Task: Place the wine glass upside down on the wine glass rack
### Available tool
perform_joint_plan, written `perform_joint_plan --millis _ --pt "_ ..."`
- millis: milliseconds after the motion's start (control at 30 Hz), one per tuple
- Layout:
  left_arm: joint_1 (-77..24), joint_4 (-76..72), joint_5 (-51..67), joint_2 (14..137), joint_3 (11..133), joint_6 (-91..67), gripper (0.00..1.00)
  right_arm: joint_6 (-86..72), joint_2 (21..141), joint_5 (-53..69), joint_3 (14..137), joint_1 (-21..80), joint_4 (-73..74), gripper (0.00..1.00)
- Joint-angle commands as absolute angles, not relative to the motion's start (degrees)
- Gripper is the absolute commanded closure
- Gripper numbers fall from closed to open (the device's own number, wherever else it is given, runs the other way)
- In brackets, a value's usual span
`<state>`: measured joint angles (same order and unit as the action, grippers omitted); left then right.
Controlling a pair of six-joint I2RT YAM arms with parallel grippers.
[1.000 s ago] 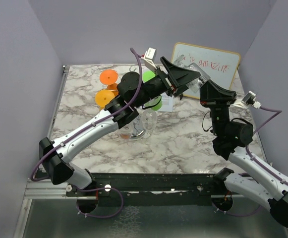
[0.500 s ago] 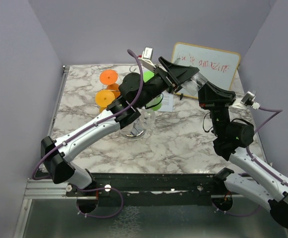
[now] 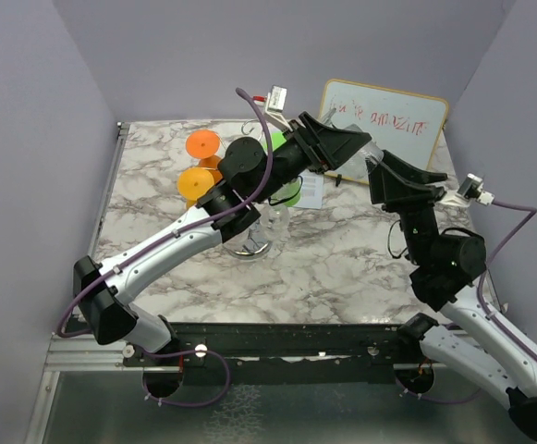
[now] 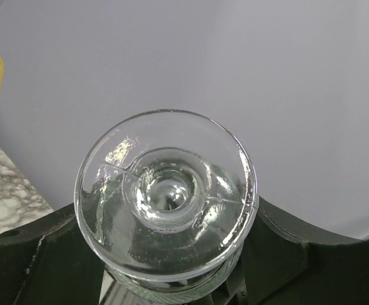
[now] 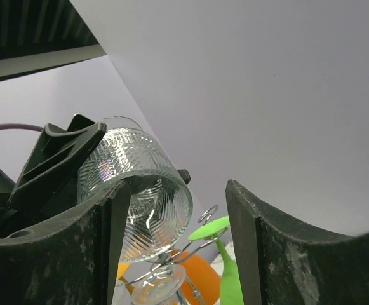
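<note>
The wine glass isn't on the rack yet. It's up in the air over the far right part of the tabletop, right in front of the whiteboard that leans on the back wall. It's clear w/ a leafy cut pattern on the bowl, and it's tipped roughly sideways. The foot faces the left wrist cam and the open rim points toward the right arm.

Left tool is clamped on it, w/ black fingers pressed on either side of the bowl near the foot end. Right tool has its fingers spread wide apart and isn't gripping anything. The rim sits just beside its left finger, but I can't tell if they're actually touching bc that finger covers part of the glass.

The wine glass rack stands approx mid-tabletop, a bit left of centre, w/ its round chrome base on the marble. It's down and to the left of the held glass, clearly apart from it. Two orange glasses hang on its far-left side, a green glass is toward the far side, and another clear glass hangs next to the stem. From the right wrist cam you can see one curled loop arm of the rack poking up behind the green one's foot.
</note>
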<state>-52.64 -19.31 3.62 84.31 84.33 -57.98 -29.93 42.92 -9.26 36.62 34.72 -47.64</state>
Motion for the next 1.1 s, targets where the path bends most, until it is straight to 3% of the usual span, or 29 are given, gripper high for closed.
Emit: perform_joint_plan --millis 0,267,400,667,867,1067 --pt "-52.91 -23.29 2.39 81.08 84.64 -47.93 0.67 -30.1 37.4 -12.16 35.73 34.82 -38.65 0.32" --pt "-52.91 -23.59 5.35 80.56 84.91 -35.16 0.67 -32.63 27.86 -14.55 36.0 34.84 -24.51 0.3" --pt "-52.92 -23.56 8.6 80.09 84.77 -25.31 0.69 -33.35 27.76 -13.42 45.0 34.85 -12.08 0.3" --pt "-52.91 -23.49 15.36 78.57 83.72 -5.62 0.71 -39.28 39.74 -7.81 67.73 34.85 7.32 0.31" --pt "-52.91 -21.95 16.48 78.35 84.44 6.57 0.71 -40.41 56.12 1.49 90.79 34.83 23.81 0.34" --pt "-52.91 -18.31 13.15 79.25 86.31 15.45 0.7 -41.92 62.78 10.18 98.5 34.81 26.92 0.42"
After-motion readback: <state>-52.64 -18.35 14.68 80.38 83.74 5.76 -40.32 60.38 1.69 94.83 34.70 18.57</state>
